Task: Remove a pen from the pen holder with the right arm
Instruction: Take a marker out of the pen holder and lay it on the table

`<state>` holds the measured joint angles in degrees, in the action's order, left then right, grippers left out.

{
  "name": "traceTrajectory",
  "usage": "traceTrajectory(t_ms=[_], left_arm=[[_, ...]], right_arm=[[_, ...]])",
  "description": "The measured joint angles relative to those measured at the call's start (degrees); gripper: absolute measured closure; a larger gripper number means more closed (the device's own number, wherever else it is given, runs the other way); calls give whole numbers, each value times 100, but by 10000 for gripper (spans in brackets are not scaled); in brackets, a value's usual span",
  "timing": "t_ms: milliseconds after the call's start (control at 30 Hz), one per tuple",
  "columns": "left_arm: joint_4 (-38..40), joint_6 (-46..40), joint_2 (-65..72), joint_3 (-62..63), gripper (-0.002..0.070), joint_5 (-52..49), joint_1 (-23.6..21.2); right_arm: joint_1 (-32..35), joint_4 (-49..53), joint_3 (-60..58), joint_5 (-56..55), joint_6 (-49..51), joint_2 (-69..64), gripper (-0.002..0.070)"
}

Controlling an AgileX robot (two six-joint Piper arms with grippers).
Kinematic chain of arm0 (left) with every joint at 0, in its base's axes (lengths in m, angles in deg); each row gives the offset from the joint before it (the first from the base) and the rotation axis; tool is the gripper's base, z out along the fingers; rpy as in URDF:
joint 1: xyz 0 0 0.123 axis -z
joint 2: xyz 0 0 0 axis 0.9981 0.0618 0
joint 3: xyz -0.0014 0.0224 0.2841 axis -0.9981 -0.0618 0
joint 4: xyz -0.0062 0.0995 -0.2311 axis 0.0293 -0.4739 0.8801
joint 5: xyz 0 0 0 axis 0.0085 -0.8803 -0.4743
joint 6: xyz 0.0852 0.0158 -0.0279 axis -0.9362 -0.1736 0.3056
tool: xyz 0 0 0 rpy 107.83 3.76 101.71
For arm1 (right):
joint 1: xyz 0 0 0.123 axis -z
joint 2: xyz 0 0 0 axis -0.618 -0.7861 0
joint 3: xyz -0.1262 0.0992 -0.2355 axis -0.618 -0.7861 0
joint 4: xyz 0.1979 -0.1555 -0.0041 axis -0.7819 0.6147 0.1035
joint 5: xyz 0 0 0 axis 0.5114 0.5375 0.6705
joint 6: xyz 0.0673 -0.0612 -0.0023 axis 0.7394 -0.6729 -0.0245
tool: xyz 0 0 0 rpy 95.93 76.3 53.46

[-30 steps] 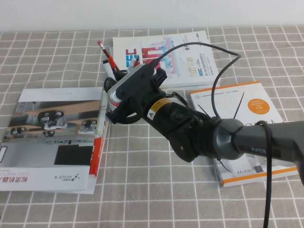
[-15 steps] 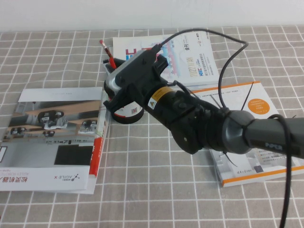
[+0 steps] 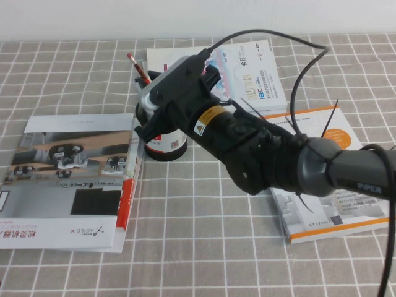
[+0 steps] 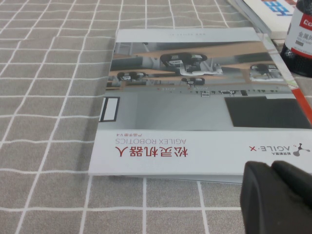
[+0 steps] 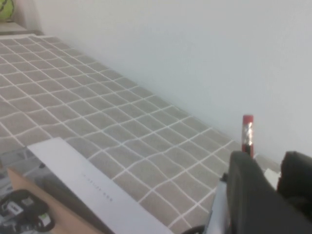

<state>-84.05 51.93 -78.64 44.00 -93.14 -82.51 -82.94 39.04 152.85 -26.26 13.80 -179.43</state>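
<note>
**Desk inventory: right gripper over the pen holder**

1. Nearest us, the left gripper [image 4: 272, 169] hangs low over the checked desk [image 3: 204, 247], just beside the near edge of the AgileX booklet [image 3: 68, 179]. Its jaws are pressed together and hold nothing. We see it only in its own wrist view.
2. The booklet lies flat toward the desk's left edge, its title upside down to us.
3. Toward the right edge we list an orange-bordered book [image 3: 339, 133], lying flat, with the right arm passing over its middle from side to side.
4. At mid-desk the right arm reaches diagonally toward the far left. The right gripper [image 3: 150, 124] sits directly above the pen holder [image 3: 166, 145] and hides its mouth. We cannot tell whether this gripper is wide, narrow or clamped on anything.
5. The pen holder is black with a red-and-white label and stands upright just beside the booklet's right edge. A red-capped pen [image 3: 137, 67] leans out of it on the far-left side, rising past the gripper.
6. Farthest, a white book [image 3: 253, 68] with a coloured cover lies flat near the far edge, behind the holder.
</note>
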Motion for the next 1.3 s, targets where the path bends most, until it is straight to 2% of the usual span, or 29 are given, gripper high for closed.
traceTrajectory(t_ms=[800, 1000, 1300], left_arm=[[0, 0, 0, 0, 678, 0, 0], [0, 0, 0, 0, 678, 0, 0], [0, 0, 0, 0, 678, 0, 0]], right_arm=[[0, 0, 0, 1314, 229, 1570, 587], [0, -4, 0, 2527, 519, 2081, 587], [0, -677, 0, 5299, 614, 2609, 587]])
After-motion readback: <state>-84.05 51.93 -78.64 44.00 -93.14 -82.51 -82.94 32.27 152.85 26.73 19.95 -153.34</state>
